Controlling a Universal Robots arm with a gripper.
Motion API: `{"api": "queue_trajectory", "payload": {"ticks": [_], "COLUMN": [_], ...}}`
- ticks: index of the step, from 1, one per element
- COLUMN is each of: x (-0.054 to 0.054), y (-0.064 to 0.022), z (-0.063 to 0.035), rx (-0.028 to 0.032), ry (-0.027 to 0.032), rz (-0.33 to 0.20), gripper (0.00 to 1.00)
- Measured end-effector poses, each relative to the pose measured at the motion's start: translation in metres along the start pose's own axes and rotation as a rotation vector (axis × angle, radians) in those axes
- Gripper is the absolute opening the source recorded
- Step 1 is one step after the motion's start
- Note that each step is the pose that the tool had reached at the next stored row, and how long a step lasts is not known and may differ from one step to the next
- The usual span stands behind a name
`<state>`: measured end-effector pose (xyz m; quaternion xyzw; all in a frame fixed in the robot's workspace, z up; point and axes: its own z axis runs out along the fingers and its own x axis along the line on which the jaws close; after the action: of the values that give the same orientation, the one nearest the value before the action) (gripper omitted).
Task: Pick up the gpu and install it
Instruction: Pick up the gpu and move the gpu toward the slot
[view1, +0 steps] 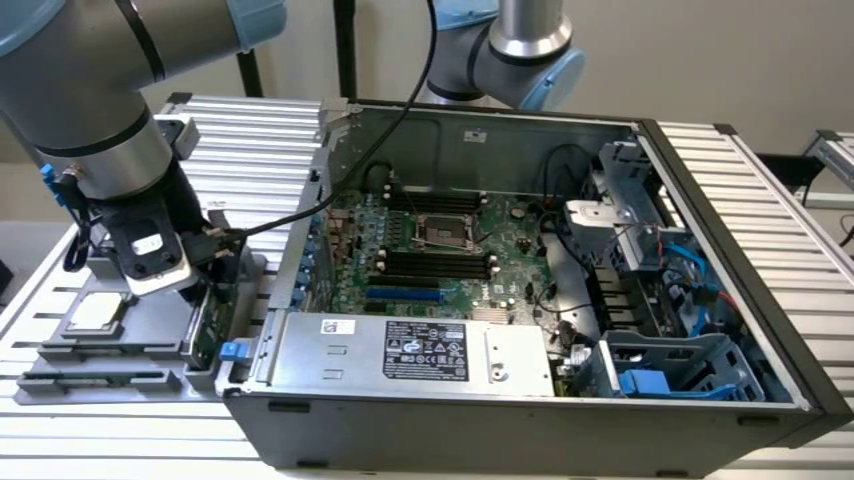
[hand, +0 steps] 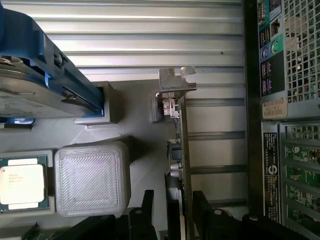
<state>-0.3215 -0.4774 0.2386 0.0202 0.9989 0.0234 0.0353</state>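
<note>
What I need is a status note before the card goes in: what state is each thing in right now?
Gripper: open, one finger on each side of the gpu, not clamped.
Gpu: standing on edge in the gray holder, not lifted.
Cpu chip: lying flat in its pocket.
Hard drive: sitting in the holder.
Computer case: side open, motherboard exposed.

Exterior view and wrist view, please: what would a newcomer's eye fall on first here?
The open computer case dominates the exterior view, its green motherboard exposed. At that view's left, the gripper straddles the gpu, which stands on edge in a grey holder near a cpu chip.
</note>
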Motion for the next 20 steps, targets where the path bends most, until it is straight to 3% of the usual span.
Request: {"api": "queue_trajectory", "payload": {"ticks": [3,4,11,12,20], "x": [0.0000,0.0000,-0.0001,-0.0004,-0.0025], "y": [0.0000,0.0000,0.0001,0.0001,0.0001], "z": [0.0000,0.0000,-0.0001,-0.0001,0.0002], "rx": [0.0000,0.0000,0.0002,0.0001,-0.0002], "ry": [0.0000,0.0000,0.0004,0.0002,0.0002], "rz": [0.000,0.000,0.000,0.000,-0.003], "gripper": [0.42,0.35,0.33,0.27,0.27]}}
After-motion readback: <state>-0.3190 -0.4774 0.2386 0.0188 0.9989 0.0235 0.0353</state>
